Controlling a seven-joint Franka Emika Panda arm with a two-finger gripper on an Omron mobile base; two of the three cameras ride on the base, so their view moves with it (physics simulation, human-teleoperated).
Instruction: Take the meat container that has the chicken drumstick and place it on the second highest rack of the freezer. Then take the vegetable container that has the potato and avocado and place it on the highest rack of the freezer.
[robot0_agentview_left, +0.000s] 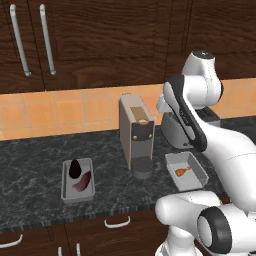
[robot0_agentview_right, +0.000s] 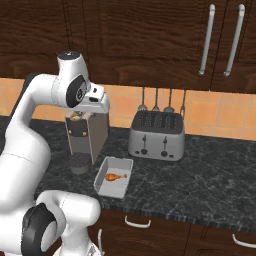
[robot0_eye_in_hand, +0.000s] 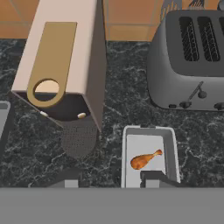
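The meat container (robot0_agentview_left: 194, 179), a grey tray, sits on the counter in front of the toaster with the small orange-brown chicken drumstick (robot0_agentview_left: 182, 172) inside. In the hand view the same tray (robot0_eye_in_hand: 170, 144) and drumstick (robot0_eye_in_hand: 145, 160) lie just beyond my right fingertip. The vegetable container (robot0_agentview_left: 65, 186) lies to the left, holding the dark avocado (robot0_agentview_left: 75, 169) and the reddish potato (robot0_agentview_left: 82, 181). My gripper (robot0_eye_in_hand: 109, 180) hangs well above the counter, over the gap between coffee machine and meat tray, open with nothing between its fingers. The freezer and its racks are out of view.
A beige coffee machine (robot0_agentview_left: 136, 131) stands between the two trays. A silver toaster (robot0_agentview_right: 156, 134) sits behind the meat tray against the orange tiled wall, with utensils hanging above it. Dark wooden cabinets (robot0_agentview_right: 150, 40) hang overhead. The counter's front edge has drawers below.
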